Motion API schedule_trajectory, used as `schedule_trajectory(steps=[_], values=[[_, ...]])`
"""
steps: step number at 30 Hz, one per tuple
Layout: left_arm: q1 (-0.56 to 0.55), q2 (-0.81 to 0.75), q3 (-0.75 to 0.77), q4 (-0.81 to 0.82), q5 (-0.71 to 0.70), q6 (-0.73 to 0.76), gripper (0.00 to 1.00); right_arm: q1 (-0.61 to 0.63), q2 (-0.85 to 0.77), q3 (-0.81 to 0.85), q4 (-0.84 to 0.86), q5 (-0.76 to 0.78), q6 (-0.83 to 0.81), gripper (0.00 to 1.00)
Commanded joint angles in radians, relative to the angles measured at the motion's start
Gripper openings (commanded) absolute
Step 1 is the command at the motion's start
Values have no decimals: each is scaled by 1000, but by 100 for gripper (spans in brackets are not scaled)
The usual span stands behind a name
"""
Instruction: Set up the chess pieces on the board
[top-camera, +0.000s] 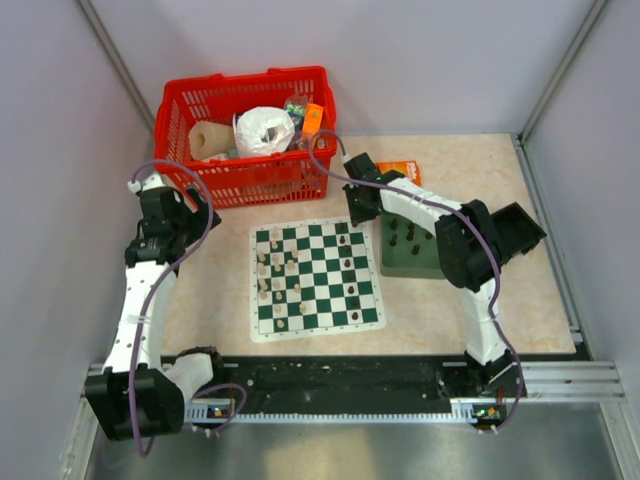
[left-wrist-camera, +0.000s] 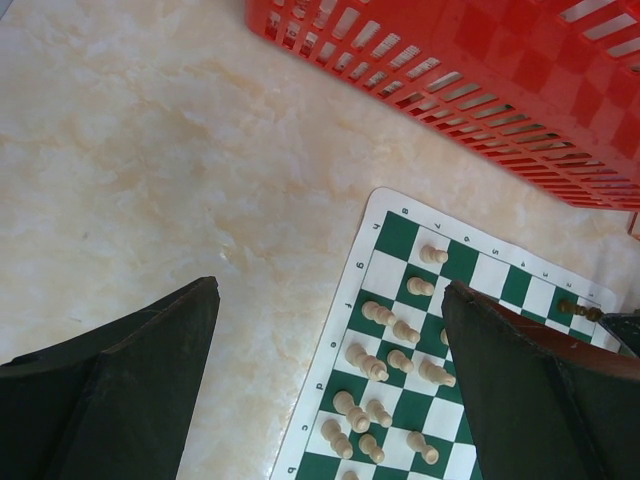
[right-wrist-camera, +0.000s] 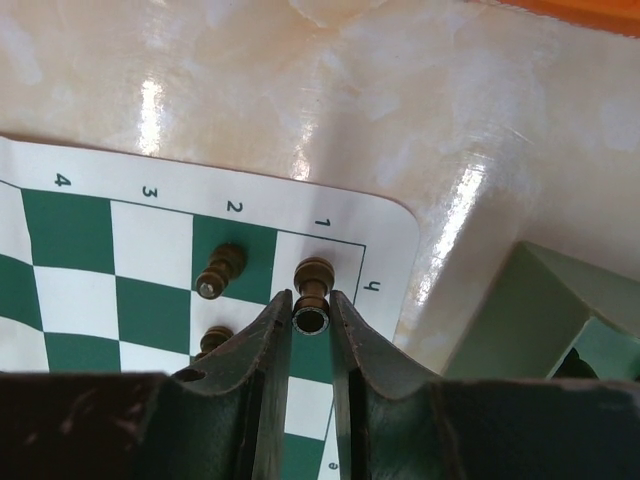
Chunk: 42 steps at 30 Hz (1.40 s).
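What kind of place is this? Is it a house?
Probably a robot lab booth, not a house: plain walls box in one table, with two robot arms bolted along its near edge.

The marbled table (top-camera: 420, 310) carries the board (top-camera: 320, 300), a red basket (top-camera: 245, 185), a green tray (top-camera: 405, 264) and perhaps an orange packet (top-camera: 408, 170).

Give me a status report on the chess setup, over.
Left pincer open, beside the board. Right pincer shut on dark piece at the board's corner. Second dark piece one square over, not touching.
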Motion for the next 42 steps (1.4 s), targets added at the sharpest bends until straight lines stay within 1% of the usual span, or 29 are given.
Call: schedule_trajectory(steps=[1,10,13,17,24,29,35,39,42], values=[[1,-22,-9,16,-10,6,99,15,20,47,-8,1,-24,22],[1,-17,-12,24,-5,2,99,21,24,59,-27,-9,-27,23],[1,-13,-10,25,1,2,99,21,24,67,-31,-9,-27,25],[-1,-10,-12,30,5,3,99,21,-14,74,-36,-11,-26,29],[1,-2,-10,36,15,0,99,21,-143,54,-36,7,-23,33],[1,0,-5,38,16,0,99,1,-279,-31,-30,50,-4,36],[1,6,-4,47,30,-3,99,-92,-414,-192,9,37,25,38],[-1,10,-4,53,36,-6,99,-147,-416,-260,16,11,28,38],[1,10,1,51,38,-6,99,-158,-383,-266,15,-2,5,38]])
